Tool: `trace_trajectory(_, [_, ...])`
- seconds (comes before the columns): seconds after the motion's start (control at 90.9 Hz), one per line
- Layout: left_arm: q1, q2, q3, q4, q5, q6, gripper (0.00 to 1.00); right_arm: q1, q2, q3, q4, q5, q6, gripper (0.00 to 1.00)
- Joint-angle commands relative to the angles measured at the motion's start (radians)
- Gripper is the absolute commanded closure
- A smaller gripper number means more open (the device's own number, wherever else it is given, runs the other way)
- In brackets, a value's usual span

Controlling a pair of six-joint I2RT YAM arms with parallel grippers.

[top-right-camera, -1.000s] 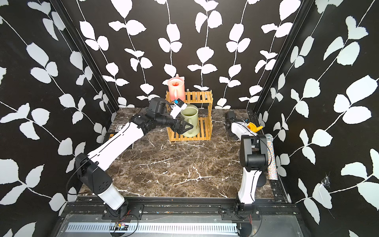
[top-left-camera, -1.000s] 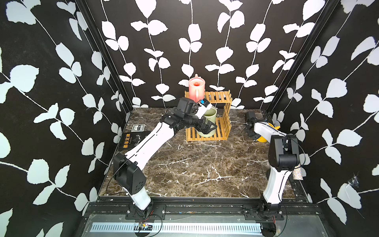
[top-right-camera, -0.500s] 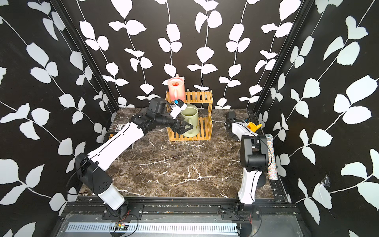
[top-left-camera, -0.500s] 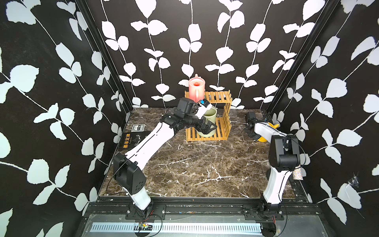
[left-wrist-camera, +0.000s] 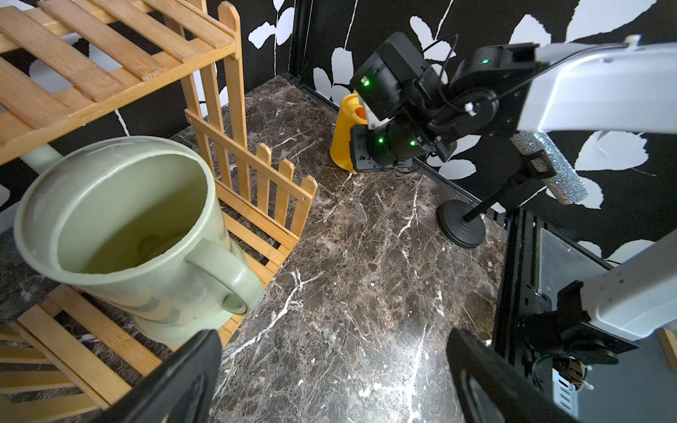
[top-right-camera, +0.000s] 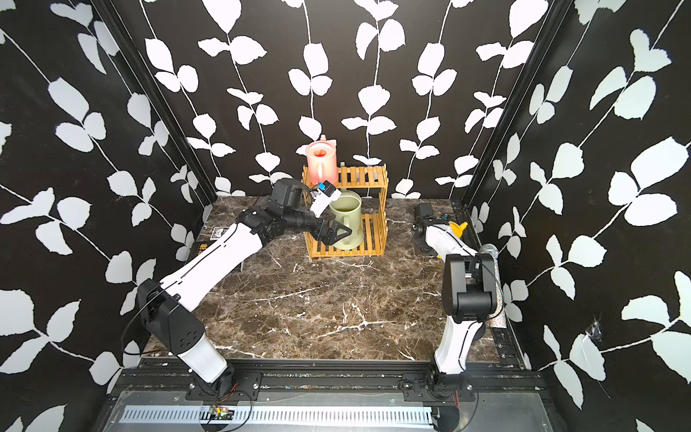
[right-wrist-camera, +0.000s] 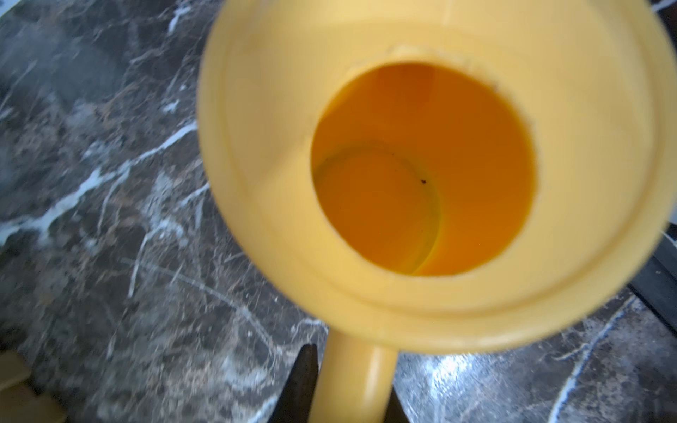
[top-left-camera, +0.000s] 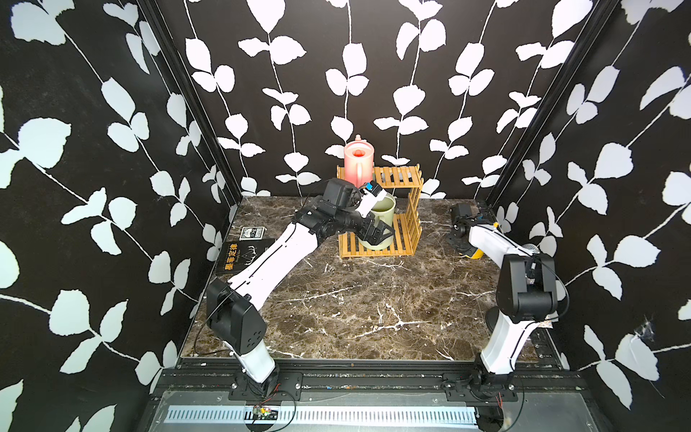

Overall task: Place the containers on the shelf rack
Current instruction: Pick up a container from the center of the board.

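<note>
Two cans shelved — small pink plastic can [top-left-camera: 358,161] atop the honey bamboo slatted rack [top-left-camera: 402,175], big sage-green can [top-left-camera: 379,228] on lower tier, left fingers [left-wrist-camera: 183,373] open beside it. Right fingers [right-wrist-camera: 301,381] grip small yellow can [right-wrist-camera: 421,175] by its handle on worktop [top-left-camera: 374,299] — nxt: lift, carry over w/o tilting

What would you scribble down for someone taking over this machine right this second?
Left pincer: open, beside the green can, which stands on the shelf rack's lower tier.
Right pincer: shut on the yellow can's handle; that can seems to be on the table, away from the rack.
Pink can: on the top tier.
Done: pink and green shelved.
Left: lift the yellow can onto the rack, probably onto the free part of the top tier.
</note>
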Motion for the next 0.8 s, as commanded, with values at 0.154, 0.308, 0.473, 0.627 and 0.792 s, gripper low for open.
trace_trajectory(0.154, [0.001, -0.068, -0.002, -0.024, -0.023, 0.042, 0.02, -0.003, -0.156, -0.032, -0.022, -0.116, -0.15, 1.0])
trace_trajectory(0.308, [0.001, -0.07, 0.015, -0.044, -0.039, 0.062, 0.02, 0.0, -0.246, -0.051, -0.016, -0.176, -0.206, 1.0])
trace_trajectory(0.473, [0.001, -0.076, 0.027, -0.06, -0.059, 0.081, 0.01, 0.019, -0.321, -0.02, -0.012, -0.223, -0.269, 1.0])
trace_trajectory(0.627, [0.003, -0.082, 0.037, -0.075, -0.078, 0.098, 0.02, 0.051, -0.33, 0.08, -0.055, -0.26, -0.338, 1.0])
trace_trajectory(0.792, [0.011, -0.088, 0.042, -0.093, -0.109, 0.125, 0.01, 0.091, -0.308, 0.214, -0.118, -0.287, -0.382, 1.0])
